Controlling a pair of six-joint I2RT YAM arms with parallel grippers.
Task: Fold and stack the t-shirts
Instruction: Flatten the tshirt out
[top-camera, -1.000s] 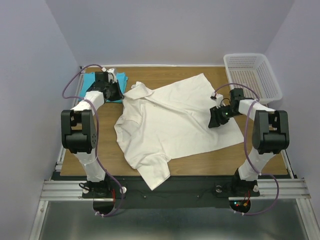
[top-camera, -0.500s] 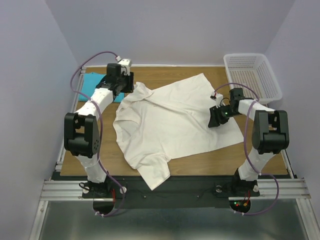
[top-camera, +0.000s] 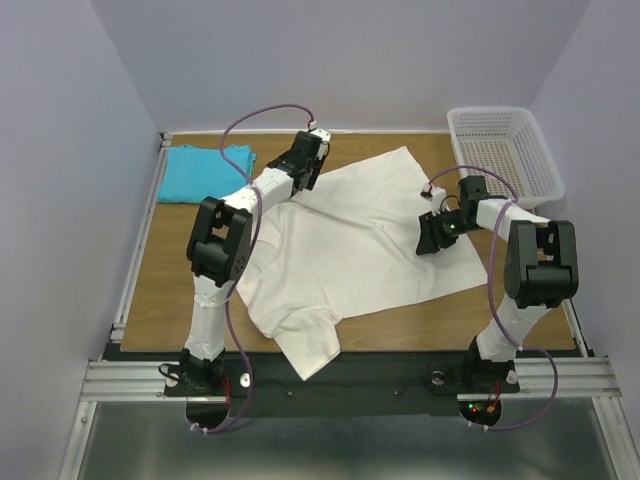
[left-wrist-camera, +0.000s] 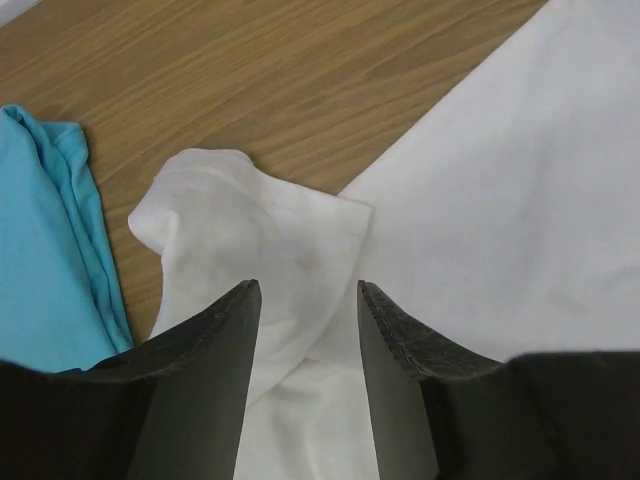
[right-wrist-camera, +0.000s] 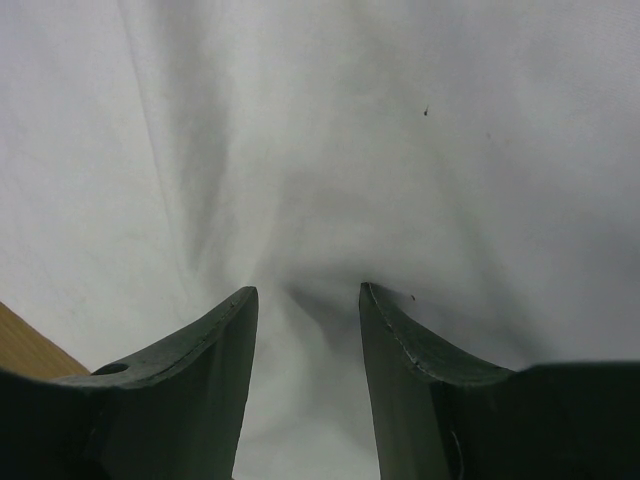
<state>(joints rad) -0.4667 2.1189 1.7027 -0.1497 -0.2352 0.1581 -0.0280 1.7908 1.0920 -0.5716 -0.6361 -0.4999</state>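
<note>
The cream t-shirt (top-camera: 350, 235) lies spread over the middle of the table, and its fabric fills the right wrist view (right-wrist-camera: 350, 120). The turquoise t-shirt (top-camera: 205, 172) lies folded at the back left corner, and its edge (left-wrist-camera: 40, 270) shows in the left wrist view. My left gripper (top-camera: 303, 168) hovers open (left-wrist-camera: 305, 285) over the cream shirt's crumpled back-left sleeve (left-wrist-camera: 250, 220), with nothing between its fingers. My right gripper (top-camera: 432, 238) rests open (right-wrist-camera: 305, 290) on the cream shirt's right side. The cloth is puckered between its fingertips.
A white perforated basket (top-camera: 505, 150) stands at the back right corner. One cream sleeve (top-camera: 305, 350) hangs over the table's front edge. Bare wood (top-camera: 170, 270) shows along the left side and at the front right.
My left gripper opened, left the turquoise shirt at the back left and swung right to the cream shirt's back-left sleeve. The right arm has not moved.
</note>
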